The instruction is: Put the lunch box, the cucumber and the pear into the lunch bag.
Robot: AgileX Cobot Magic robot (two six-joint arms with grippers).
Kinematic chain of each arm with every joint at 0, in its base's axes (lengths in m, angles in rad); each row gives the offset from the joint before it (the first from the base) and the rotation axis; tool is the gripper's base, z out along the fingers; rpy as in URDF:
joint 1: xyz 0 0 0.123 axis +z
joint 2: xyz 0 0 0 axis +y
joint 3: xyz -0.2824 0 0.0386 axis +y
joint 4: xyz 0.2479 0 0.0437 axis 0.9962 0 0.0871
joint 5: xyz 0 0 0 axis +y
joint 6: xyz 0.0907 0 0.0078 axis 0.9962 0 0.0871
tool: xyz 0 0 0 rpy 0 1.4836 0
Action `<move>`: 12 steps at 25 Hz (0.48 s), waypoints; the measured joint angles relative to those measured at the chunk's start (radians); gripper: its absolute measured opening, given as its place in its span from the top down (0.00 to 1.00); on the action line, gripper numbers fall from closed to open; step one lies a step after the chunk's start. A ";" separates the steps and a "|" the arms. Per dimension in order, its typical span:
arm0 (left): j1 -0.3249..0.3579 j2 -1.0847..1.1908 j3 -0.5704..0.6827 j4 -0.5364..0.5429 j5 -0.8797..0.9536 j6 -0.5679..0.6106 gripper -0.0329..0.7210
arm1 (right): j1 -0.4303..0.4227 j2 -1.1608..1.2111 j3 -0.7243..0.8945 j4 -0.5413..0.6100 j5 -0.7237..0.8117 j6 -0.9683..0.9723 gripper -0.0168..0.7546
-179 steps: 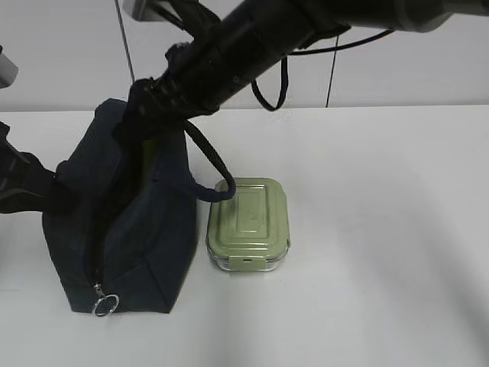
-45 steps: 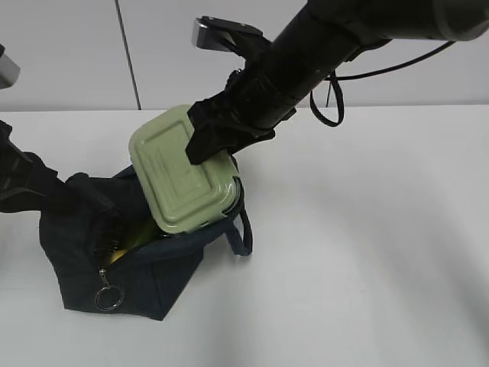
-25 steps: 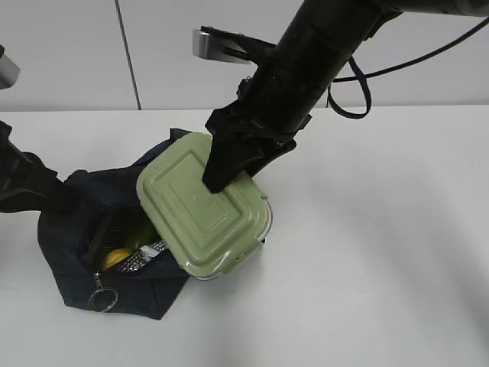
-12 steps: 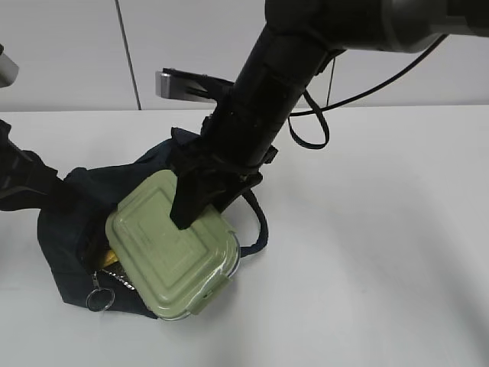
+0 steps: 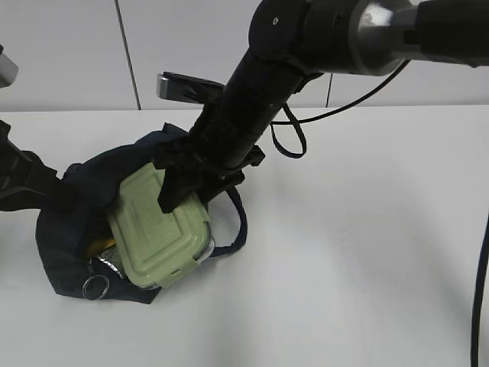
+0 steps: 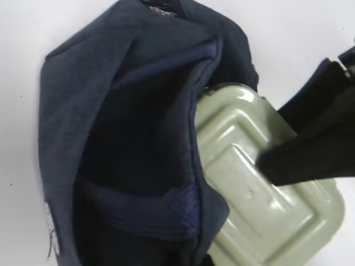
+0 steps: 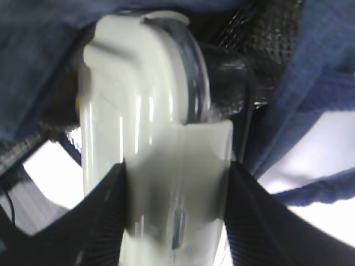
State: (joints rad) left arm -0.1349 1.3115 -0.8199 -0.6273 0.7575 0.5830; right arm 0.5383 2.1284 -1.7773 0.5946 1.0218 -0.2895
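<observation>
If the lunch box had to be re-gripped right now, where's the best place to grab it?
Probably across the lunch box at its upper short end, from above right, where the right claw already straddles lid and base. The lower end is half tucked into the lunch bag mouth, so only the upper end is free.

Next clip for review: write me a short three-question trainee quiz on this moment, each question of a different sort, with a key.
1. True or false: the lunch box lies flat on the table beside the lunch bag.
2. Multiple choice: which hand grips the lunch box? A) the left hand B) the right hand C) neither
3. Short answer: what yellow item shows inside the bag's opening, under the box?

Key
1. False: it is tilted, partly pushed into the bag's open mouth.
2. B: its fingers clamp the box from both sides.
3. Only a small yellow patch shows, probably the pear.
</observation>
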 joint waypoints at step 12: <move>0.000 0.000 0.000 0.000 0.014 0.000 0.95 | 0.000 0.016 -0.100 0.070 -0.189 0.065 0.50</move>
State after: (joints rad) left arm -0.1349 1.3115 -0.8199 -0.6273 0.7712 0.5830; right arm 0.5383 2.1440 -1.8778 0.6646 0.8331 -0.2241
